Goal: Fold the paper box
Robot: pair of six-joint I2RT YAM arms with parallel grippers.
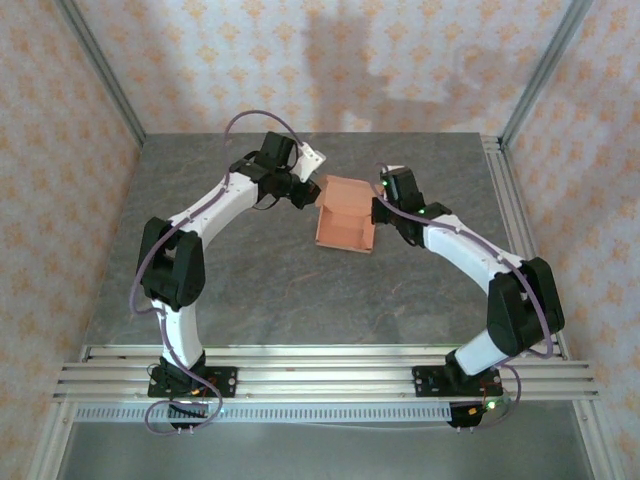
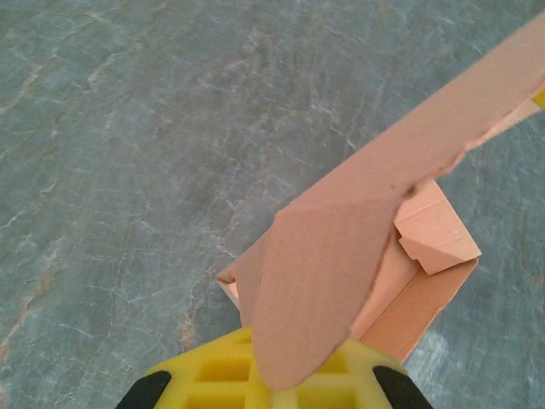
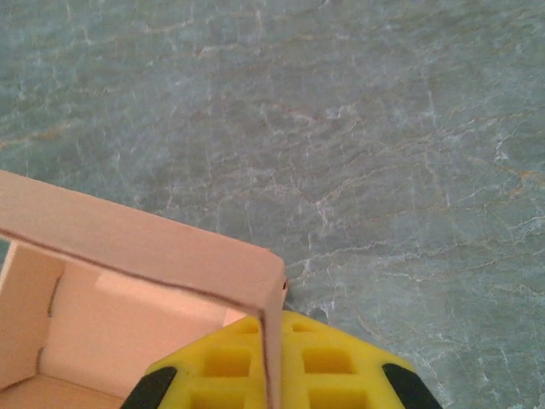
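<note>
The paper box (image 1: 345, 218) is partly formed: its walls are raised and its open face points upward. The grey marbled table (image 1: 300, 300) lies below the box; whether the box base touches it cannot be told. The 2 arms meet the box from opposite sides.

The left gripper (image 1: 312, 190) is at the far left corner of the box. In the left wrist view, its yellow fingers (image 2: 213, 375) are pressed together on 1 rounded flap that rises over the box body.

The right gripper (image 1: 379, 210) is at the right side of the box. In the right wrist view, its yellow fingers (image 3: 328, 371) pinch the top edge of 1 upright wall near a box corner, with the card passing between them
</note>
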